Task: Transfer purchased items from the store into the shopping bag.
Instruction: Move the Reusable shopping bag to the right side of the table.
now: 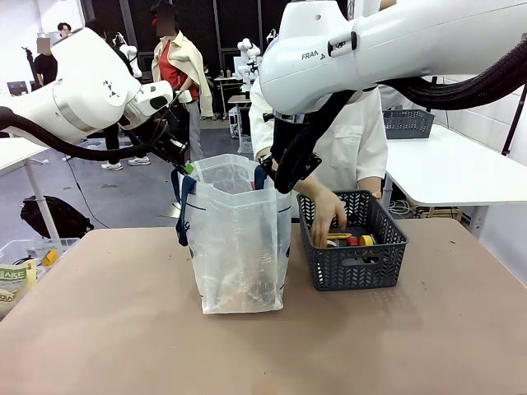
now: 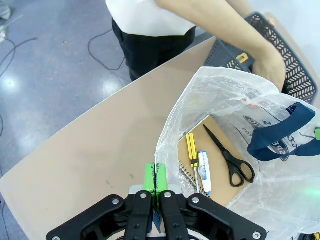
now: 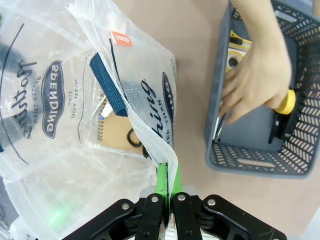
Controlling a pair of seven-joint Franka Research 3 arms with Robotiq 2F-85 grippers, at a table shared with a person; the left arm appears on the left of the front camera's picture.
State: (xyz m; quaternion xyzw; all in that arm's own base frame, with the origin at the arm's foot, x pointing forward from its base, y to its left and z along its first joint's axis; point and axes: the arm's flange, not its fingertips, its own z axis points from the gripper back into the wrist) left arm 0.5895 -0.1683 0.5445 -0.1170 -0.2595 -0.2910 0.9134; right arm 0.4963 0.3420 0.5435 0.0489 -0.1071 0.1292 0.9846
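Desk point(image 1: 99, 329): bag point(image 1: 239, 247) upright on it, scissors point(image 2: 232, 160) inside.
Left hand point(image 2: 156, 179): clamped on bag rim, 9 o'clock.
Right hand point(image 3: 168, 179): clamped on rim, 3 o'clock.
Basket point(image 1: 354, 276): just beside bag, 3 o'clock.
Person's hand point(image 1: 329, 218): in basket among items point(image 1: 356, 240).

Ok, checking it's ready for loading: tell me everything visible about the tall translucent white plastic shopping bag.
The translucent white plastic shopping bag stands upright on the brown table, left of the dark grey lattice basket. It has dark blue strap handles and a black oval SPENDING print. The left gripper and right gripper pinch opposite rims, holding its mouth open. Black scissors lie inside.
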